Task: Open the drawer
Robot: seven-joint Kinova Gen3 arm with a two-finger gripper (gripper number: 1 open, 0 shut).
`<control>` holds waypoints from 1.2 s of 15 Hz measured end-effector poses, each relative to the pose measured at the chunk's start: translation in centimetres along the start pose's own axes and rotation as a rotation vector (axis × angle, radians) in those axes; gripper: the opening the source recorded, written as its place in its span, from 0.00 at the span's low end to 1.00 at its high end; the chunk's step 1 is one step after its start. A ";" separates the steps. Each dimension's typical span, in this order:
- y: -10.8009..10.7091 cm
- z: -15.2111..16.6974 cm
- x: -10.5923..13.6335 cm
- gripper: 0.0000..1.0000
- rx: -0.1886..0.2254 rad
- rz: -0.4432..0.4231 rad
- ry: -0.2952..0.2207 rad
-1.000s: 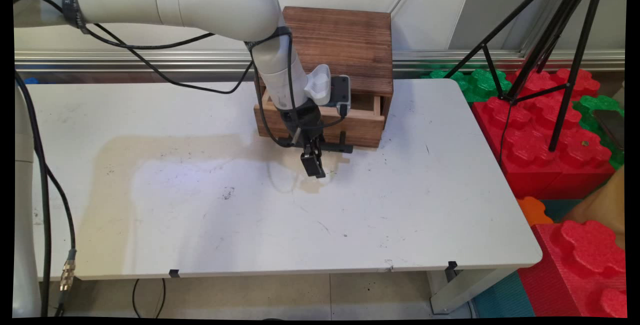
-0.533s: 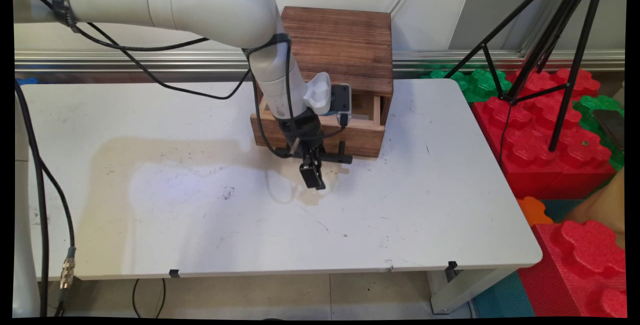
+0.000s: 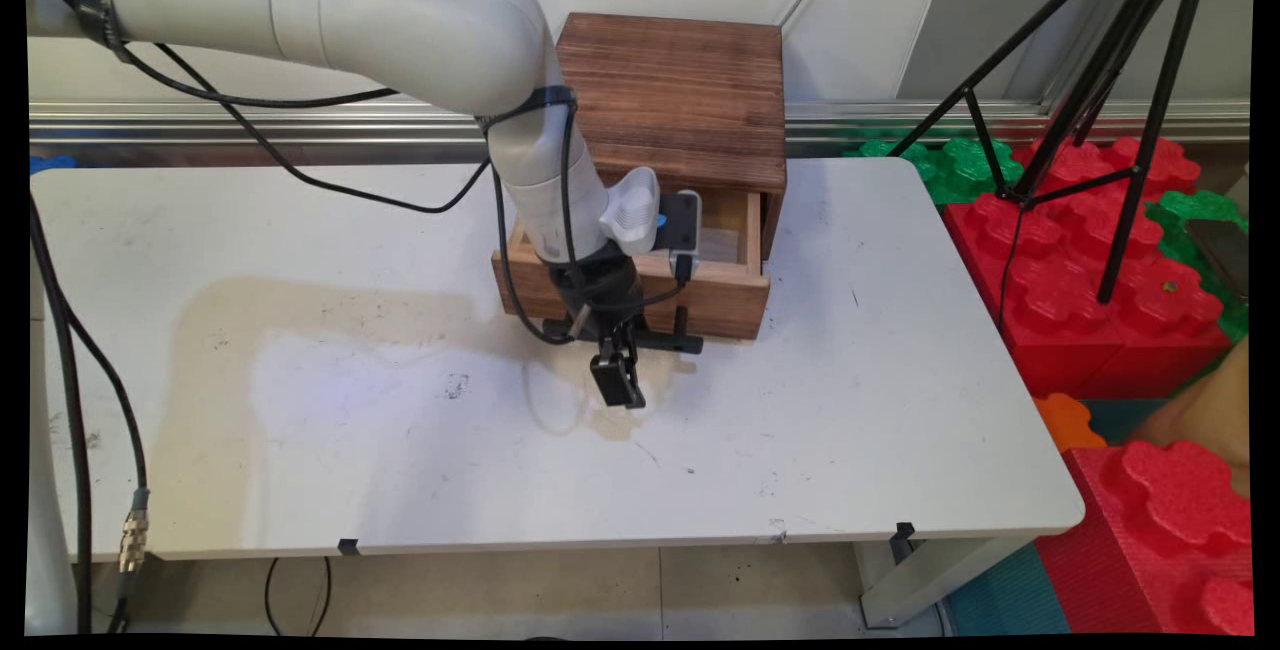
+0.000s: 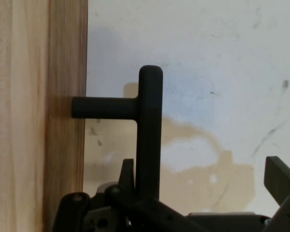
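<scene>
Gripper: one black two-finger gripper (image 3: 618,385) (image 4: 203,170) is seen pointing down at the table, just below the drawer front in the middle of the main view.
Fingers: two fingers are spread wide. In the hand view one finger (image 4: 127,170) is seen low in the frame, just left of the handle bar, in the gap between bar and drawer front. The other finger (image 4: 280,176) is seen well apart at the lower right. Nothing is clamped between them.
Handle: one black bar handle (image 3: 670,341) (image 4: 150,125) is fixed to the drawer front. In the hand view it is seen upright in the middle of the frame, and one stand-off is seen joining it to the wood at the left.
Drawer: one wooden drawer (image 3: 725,298) (image 4: 34,121) is pulled partly out of the cabinet, and its pale inside is shown to the right of the arm's wrist.
Cabinet: one dark brown wooden cabinet (image 3: 680,80) is set at the table's far edge, upper middle of the frame.
Table: one white table (image 3: 850,430) (image 4: 222,58) is marked by one large tan stain (image 3: 300,300), spread from the left towards the gripper.
Beyond the table: one black tripod (image 3: 1100,80) is stood at the upper right on red and green foam blocks (image 3: 1100,260), whose number cannot be told.
</scene>
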 end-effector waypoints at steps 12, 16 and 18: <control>4.6 -0.6 -0.3 1.00 -0.044 0.039 -0.006; 6.0 -0.8 -0.4 1.00 -0.060 0.049 -0.005; 6.5 -1.0 -0.5 1.00 -0.065 0.052 -0.004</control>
